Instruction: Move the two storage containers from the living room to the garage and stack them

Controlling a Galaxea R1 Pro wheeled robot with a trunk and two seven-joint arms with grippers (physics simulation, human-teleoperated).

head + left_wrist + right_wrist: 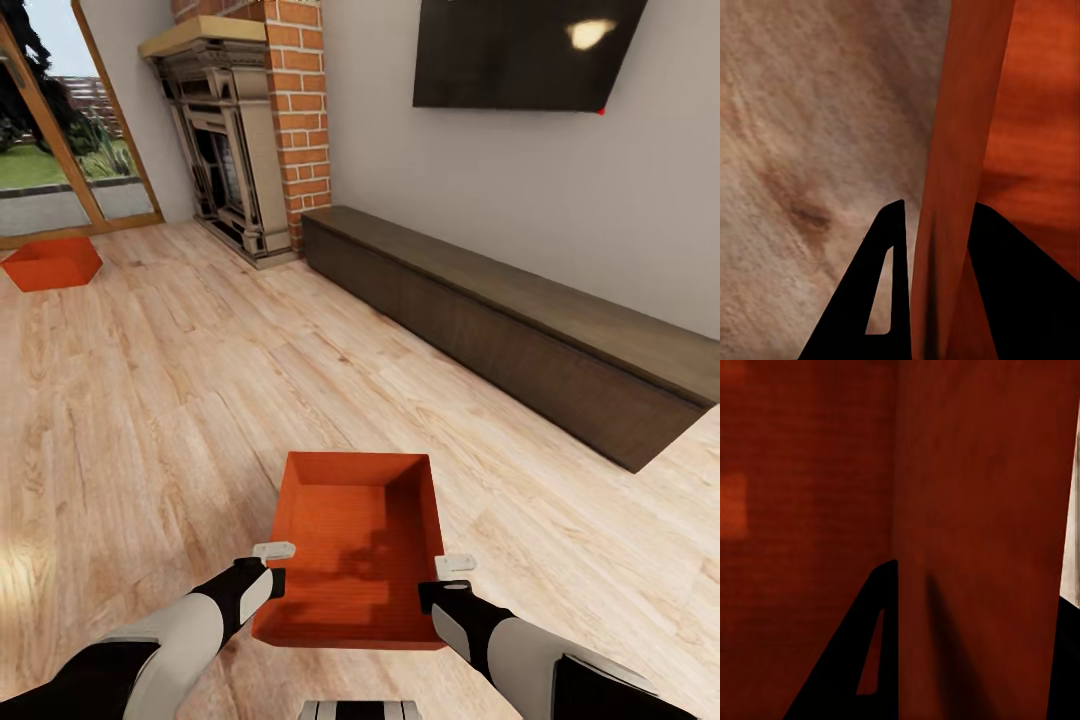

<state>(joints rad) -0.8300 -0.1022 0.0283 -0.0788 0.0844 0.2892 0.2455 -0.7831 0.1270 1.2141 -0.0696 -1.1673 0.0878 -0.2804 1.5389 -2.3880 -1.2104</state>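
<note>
Orange-red bin [355,545] held above wood-plank floor [150,400]

An orange-red bin [352,545] is held above the light wood plank floor [180,400] just ahead of the robot, open top facing up. The left end effector [274,560] is at the bin's left wall and the right end effector [452,575] at its right wall, each at the rim; their fingers straddle the walls, one inside and one outside. A second orange-red bin [52,262] lies well apart, far left, near the glass doors [60,150]. A brick fireplace [245,140] stands at the back wall, a long dark wooden bench [520,330] runs along the right wall, and a black TV [520,50] hangs above it.
</note>
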